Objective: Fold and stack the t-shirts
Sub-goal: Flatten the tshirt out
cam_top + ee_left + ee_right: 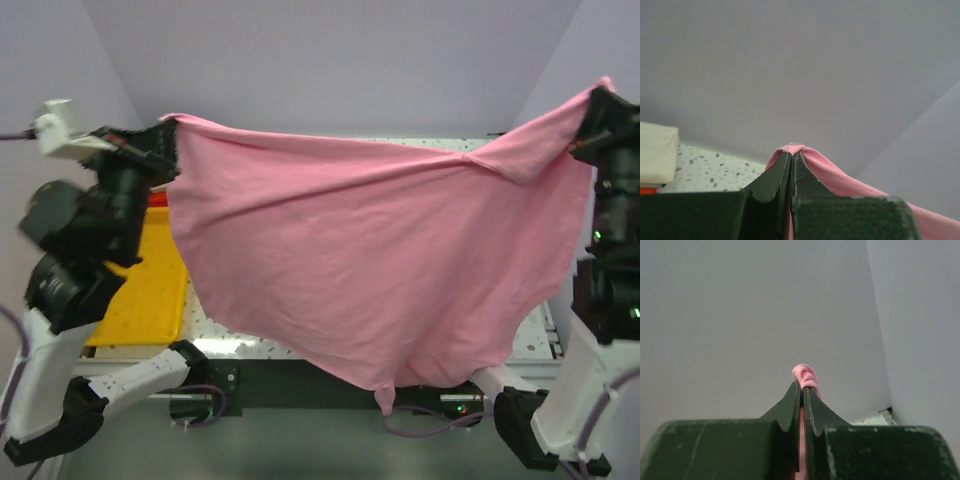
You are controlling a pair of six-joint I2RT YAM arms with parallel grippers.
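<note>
Pink cloth fills the middle of our overhead view. The pink t-shirt (380, 260) hangs in the air as a wide sheet stretched between our two arms. Its upper edge runs from ten o'clock to two o'clock, and its lower edge sags toward six o'clock, covering the near edge of the table (228, 332) in this view.

Our left gripper (166, 140), at ten o'clock, is pinched tight on one upper corner. From the left wrist we see its fingers pressed together with a fold of pink bulging at the tips. Our right gripper (597, 112), at two o'clock, is likewise clamped fully on the opposite corner, with a small pink knot poking above its closed tips.

We judge that we hold the shirt high and spread so the cloth falls flat and smooth, ready to be laid down for folding. None of it is folded yet.

The yellow tray (150, 290) lies at eight o'clock, just left of the hanging cloth. At nine o'clock in the left wrist view, a folded cream-white shirt (657, 152) rests on something red-orange; we take it for the stack this one should join.
</note>
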